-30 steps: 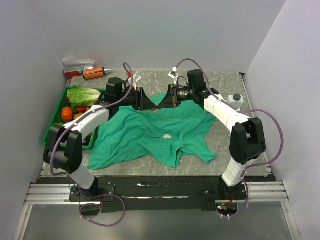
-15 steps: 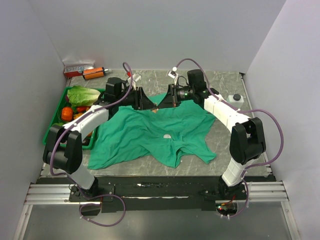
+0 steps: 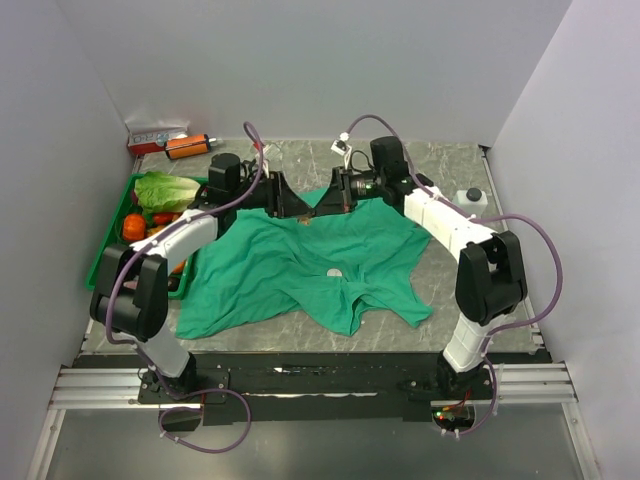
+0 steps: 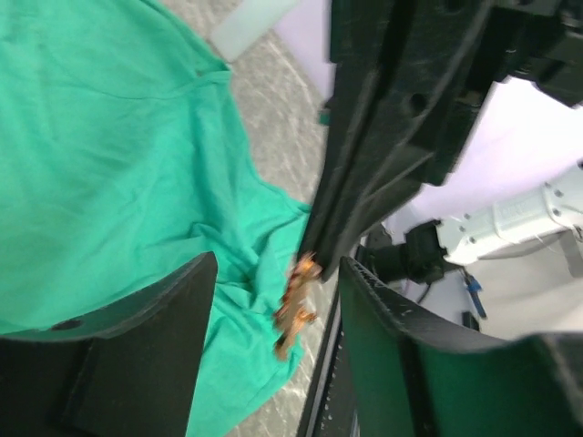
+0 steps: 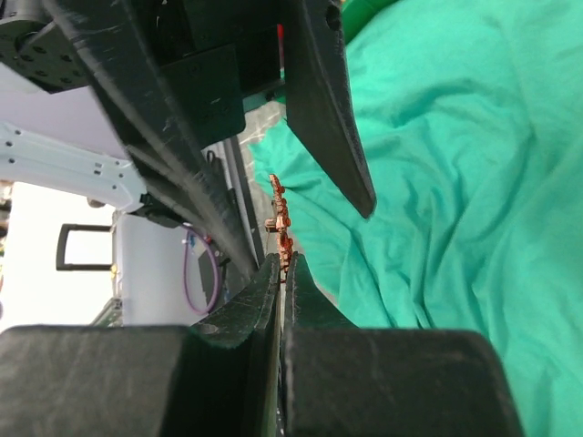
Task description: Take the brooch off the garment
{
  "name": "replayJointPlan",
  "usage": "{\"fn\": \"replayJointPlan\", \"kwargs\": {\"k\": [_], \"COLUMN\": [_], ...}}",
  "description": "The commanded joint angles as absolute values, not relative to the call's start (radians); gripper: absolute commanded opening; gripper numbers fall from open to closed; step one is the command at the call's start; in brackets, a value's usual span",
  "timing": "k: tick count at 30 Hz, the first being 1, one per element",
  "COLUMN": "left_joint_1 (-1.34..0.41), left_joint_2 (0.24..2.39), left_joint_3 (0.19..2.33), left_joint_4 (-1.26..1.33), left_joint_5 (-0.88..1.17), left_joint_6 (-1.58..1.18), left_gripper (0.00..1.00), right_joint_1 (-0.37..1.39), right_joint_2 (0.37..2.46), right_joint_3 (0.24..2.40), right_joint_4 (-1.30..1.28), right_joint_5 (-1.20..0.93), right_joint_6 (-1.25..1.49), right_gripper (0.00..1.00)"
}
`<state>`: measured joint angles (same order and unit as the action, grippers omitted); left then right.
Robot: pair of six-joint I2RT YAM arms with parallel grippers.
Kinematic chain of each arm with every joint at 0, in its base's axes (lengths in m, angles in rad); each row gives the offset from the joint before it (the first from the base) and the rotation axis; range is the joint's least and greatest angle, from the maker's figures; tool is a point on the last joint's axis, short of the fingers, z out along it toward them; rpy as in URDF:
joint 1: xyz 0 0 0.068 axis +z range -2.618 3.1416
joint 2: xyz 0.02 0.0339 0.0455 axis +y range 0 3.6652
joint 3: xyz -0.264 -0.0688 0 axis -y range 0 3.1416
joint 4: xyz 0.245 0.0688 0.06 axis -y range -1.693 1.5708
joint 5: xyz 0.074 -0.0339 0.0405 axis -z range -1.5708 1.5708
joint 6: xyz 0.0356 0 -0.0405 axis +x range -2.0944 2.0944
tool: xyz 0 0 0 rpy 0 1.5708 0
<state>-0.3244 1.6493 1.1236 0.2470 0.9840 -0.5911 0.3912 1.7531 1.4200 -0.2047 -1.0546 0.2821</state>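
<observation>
**Brooch pinched in the air above garment; clear of the cloth**

Position: the brooch is held in the air above the garment, where both arms meet. The right gripper is closed tight on it. Its wrist view shows the two fingers pressed together, with the orange-gold ornament sticking out just past their tips. The left gripper stands wide, one finger on each side of the brooch. It touches neither the brooch nor, as far as I can see, the cloth.

Both wrist views show the brooch clear of the fabric. The ornament is held high above the garment.

Judged step: past the pull-off, with the brooch held by the right gripper and the left one opening.

Next move calls for the right arm to draw away from the garment without loosening. The left fingers should keep out of that path.
</observation>
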Motion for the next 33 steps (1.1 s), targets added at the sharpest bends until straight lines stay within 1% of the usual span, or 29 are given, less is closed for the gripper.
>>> {"fn": "replayJointPlan", "kwargs": {"k": [1,2,6,9,12,14,15,17,19,20,24,25,27,29,30,32,33], "left_joint_1": [-0.298,-0.273,-0.197,-0.140,-0.117,-0.117,-0.118,-0.120,-0.124,-0.132,-0.152,-0.152,-0.143,-0.137,-0.135,-0.132,-0.130], "left_joint_2": [1.600,1.583,1.523,1.513,1.502,1.493,1.483,1.480,1.485,1.491,1.534,1.542,1.564,1.588,1.623,1.672,1.727], "left_joint_3": [1.127,1.132,1.237,1.314,1.324,1.298,1.254,1.212,1.200,1.206,1.264,1.272,1.290,1.318,1.372,1.432,1.490], "left_joint_4": [0.357,0.344,0.210,0.068,-0.066,-0.055,0.024,0.090,0.052,0.025,-0.107,-0.133,-0.132,-0.114,-0.115,-0.107,-0.103], "left_joint_5": [1.097,1.115,1.157,1.169,1.164,1.161,1.164,1.163,1.148,1.144,1.095,1.071,0.944,0.808,0.672,0.541,0.447], "left_joint_6": [-0.603,-0.589,-0.488,-0.390,-0.282,-0.310,-0.340,-0.396,-0.347,-0.280,-0.138,-0.123,-0.117,-0.115,-0.106,-0.085,-0.080], "left_gripper": [0.66,0.68,0.72,0.72,0.70,0.69,0.69,0.68,0.68,0.68,0.66,0.65,0.59,0.58,0.59,0.63,0.63], "right_joint_1": [0.419,0.419,0.417,0.416,0.414,0.416,0.414,0.416,0.413,0.411,0.403,0.399,0.393,0.377,0.373,0.367,0.364], "right_joint_2": [1.752,1.753,1.764,1.775,1.786,1.789,1.790,1.793,1.795,1.804,1.836,1.839,1.845,1.839,1.836,1.827,1.821], "right_joint_3": [1.485,1.488,1.505,1.517,1.534,1.542,1.549,1.560,1.583,1.592,1.655,1.661,1.660,1.646,1.634,1.629,1.629], "right_joint_4": [-0.186,-0.187,-0.178,-0.173,-0.176,-0.183,-0.183,-0.181,-0.176,-0.182,-0.204,-0.210,-0.207,-0.192,-0.183,-0.198,-0.215], "right_joint_5": [-1.106,-1.108,-1.111,-1.114,-1.120,-1.120,-1.120,-1.126,-1.135,-1.138,-1.158,-1.157,-1.152,-1.147,-1.146,-1.146,-1.141], "right_joint_6": [0.273,0.275,0.284,0.287,0.278,0.262,0.262,0.255,0.246,0.239,0.221,0.210,0.209,0.232,0.236,0.218,0.207], "right_gripper": [0.00,0.00,0.00,0.00,0.00,0.00,0.00,0.00,0.00,0.00,0.00,0.00,0.00,0.00,0.00,0.00,0.00]}}
